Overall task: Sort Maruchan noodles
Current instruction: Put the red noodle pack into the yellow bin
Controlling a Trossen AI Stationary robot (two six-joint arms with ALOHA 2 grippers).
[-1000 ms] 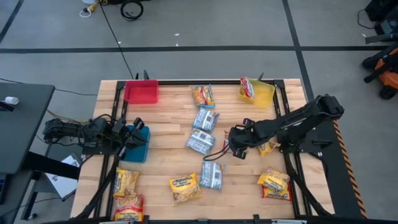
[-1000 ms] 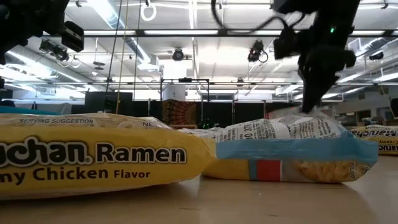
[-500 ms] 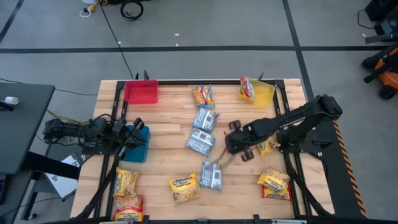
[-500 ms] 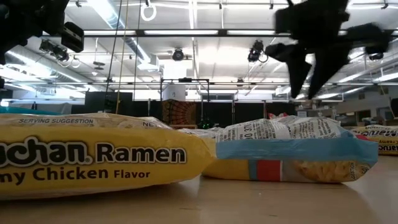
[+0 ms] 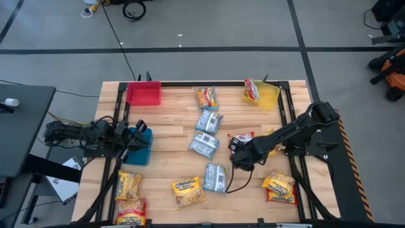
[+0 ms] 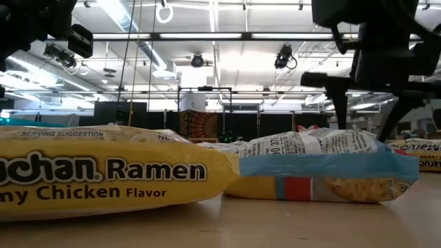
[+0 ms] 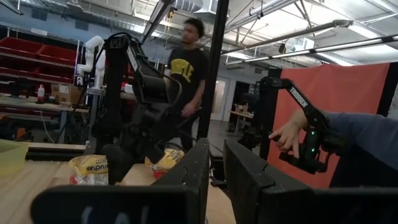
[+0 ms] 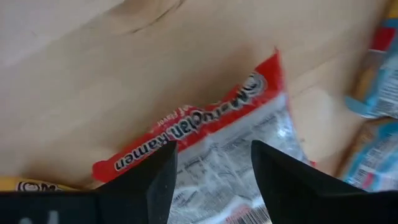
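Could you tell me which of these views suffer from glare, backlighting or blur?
Low view: bright ceiling lights leave the right pincer a dark silhouette, while the yellow packet up close is readable. Right wrist view: soft and blurred, though the red packet lettering is still legible. Left wrist view: the near fingers are dark and unfocused. High view: evenly lit.

you have a pale wooden plank table (image 5: 171, 126) in a dark frame. on it: a red bin (image 5: 143, 93) at the far left corner, a yellow bin (image 5: 266, 97) at the far right, a teal bin (image 5: 140, 147) at the left edge. maruchan noodles (image 5: 204, 144) lie scattered flat down the middle, along the near edge and at the near right; a red-edged packet (image 5: 241, 137) lies right of centre.
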